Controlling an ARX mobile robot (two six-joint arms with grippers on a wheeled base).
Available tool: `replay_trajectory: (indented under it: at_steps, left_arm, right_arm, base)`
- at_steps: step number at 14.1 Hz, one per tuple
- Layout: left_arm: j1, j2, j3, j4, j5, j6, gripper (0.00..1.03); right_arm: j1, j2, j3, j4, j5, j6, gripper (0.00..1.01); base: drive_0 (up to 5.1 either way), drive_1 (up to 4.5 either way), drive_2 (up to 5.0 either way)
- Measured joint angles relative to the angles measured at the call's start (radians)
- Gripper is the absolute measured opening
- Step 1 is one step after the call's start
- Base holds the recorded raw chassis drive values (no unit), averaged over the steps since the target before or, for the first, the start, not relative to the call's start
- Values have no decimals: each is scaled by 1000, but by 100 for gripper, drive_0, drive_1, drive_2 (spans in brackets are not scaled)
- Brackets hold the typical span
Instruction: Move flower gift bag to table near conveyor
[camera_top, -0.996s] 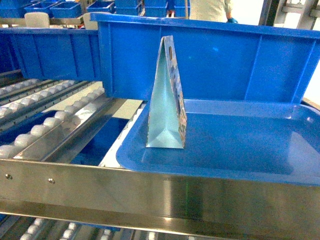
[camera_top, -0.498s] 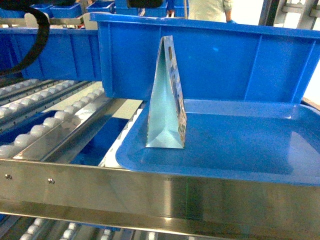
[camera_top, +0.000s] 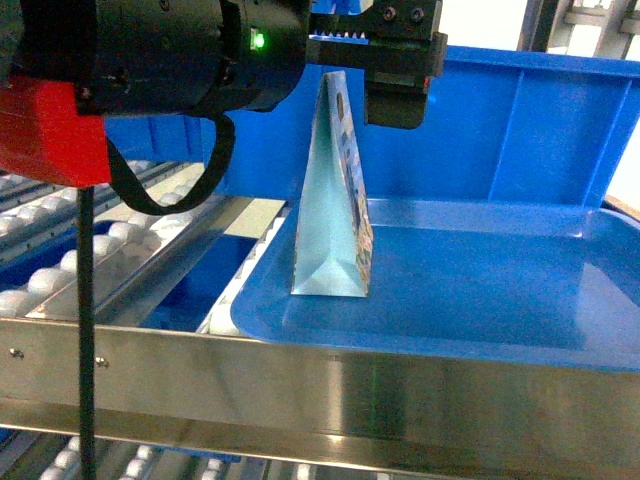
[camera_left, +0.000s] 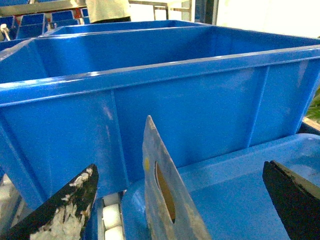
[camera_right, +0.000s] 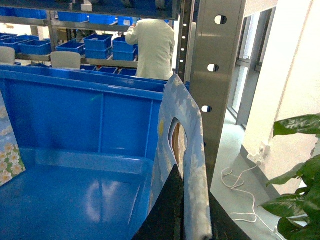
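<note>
Wedge-shaped paper flower gift bag (camera_top: 333, 205) standing upright in glossy blue plastic tray (camera_top: 480, 290), left gripper (camera_top: 370, 75) hovering wide open astride its top edge, holding nothing.

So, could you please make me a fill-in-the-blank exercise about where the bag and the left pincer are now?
1. The bag stands upright in a shallow blue ____.
2. The left pincer is ____, with one finger on each side of the bag top.
3. In the head view, the white rollers lie to the ____ of the tray.
Missing words: tray; open; left.
</note>
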Motion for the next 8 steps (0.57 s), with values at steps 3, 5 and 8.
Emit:
replay_trajectory:
  at_steps: [3,5,8]
  left_arm:
    - [-5,27,27,-27,-12,-28,98]
    - [-7,42,39,-39,-11,-34,81]
    - [-15,47,50,-55,-13,-53,49]
  right_arm:
    - [0,0,0,0,0,0,2]
    - [0,0,0,0,0,0,2]
    - [0,0,0,0,0,0,2]
  base:
    - [0,0,0]
    - [0,0,0]
    - [0,0,0]
